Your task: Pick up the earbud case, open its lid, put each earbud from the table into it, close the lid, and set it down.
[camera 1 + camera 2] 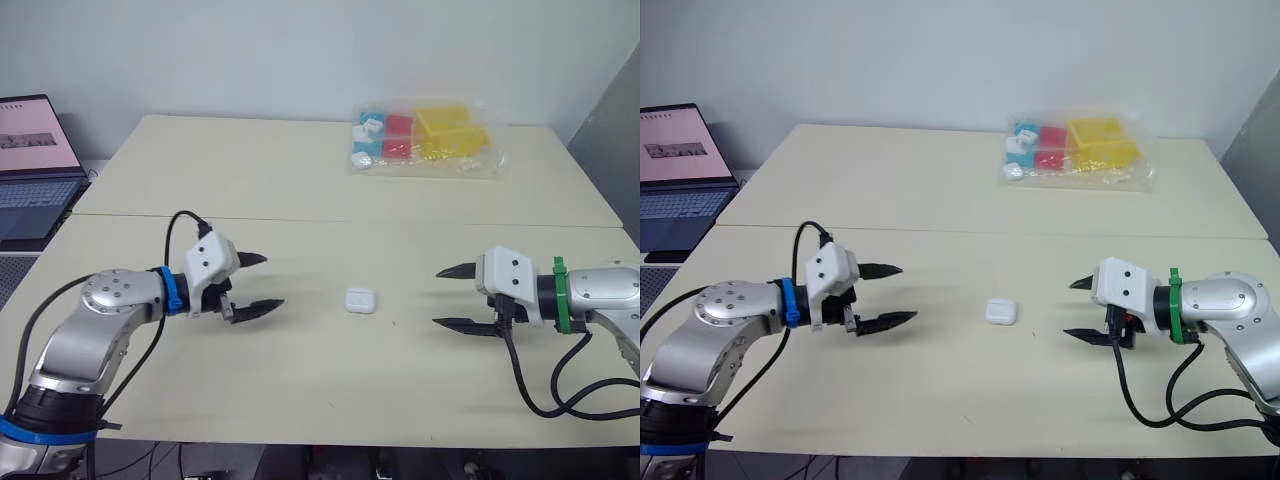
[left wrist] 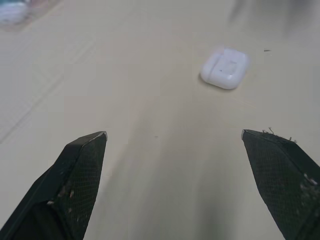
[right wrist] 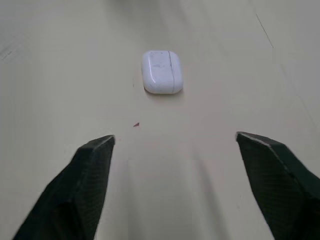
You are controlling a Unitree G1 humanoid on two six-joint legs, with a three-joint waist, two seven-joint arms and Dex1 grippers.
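A small white earbud case (image 1: 361, 300) lies flat on the cream table (image 1: 300, 380), lid closed, between my two arms. It appears too in the left wrist view (image 2: 225, 68) and the right wrist view (image 3: 161, 71). My left gripper (image 1: 261, 284) is open, a short way to the case's left, pointing at it. To the right of the case, my right gripper (image 1: 452, 297) is open and also points at it. Neither gripper touches the case. No loose earbuds are visible on the table.
A clear plastic bag (image 1: 425, 139) with yellow, red, blue and white pieces lies at the far side of the table. An open laptop (image 1: 30, 160) stands off the table's left edge. A seam (image 1: 400, 222) joins two tabletops.
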